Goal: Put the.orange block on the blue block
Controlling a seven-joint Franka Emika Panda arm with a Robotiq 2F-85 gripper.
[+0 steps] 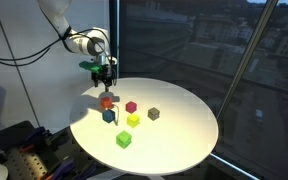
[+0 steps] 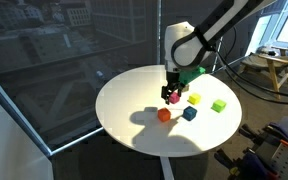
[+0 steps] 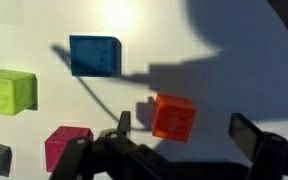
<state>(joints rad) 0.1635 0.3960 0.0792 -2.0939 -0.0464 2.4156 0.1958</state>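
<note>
Wrist view, left to right: blue block (image 3: pixel 94 55) on white table (image 3: pixel 34 30), upper left. Orange block (image 3: pixel 173 116) lower right of it, near, not touching, flat on table. Gripper (image 3: pixel 184 135) spread wide, empty, above orange block; block lies between jaws, closer to left-side finger. Likely next move: straight descent.

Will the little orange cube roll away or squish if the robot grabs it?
Probably not. The small orange cube has flat faces and sits flat on the white round table, so it should slide, not roll. Its crisp edges suggest it is stiff. Being small, it is likely light.
</note>
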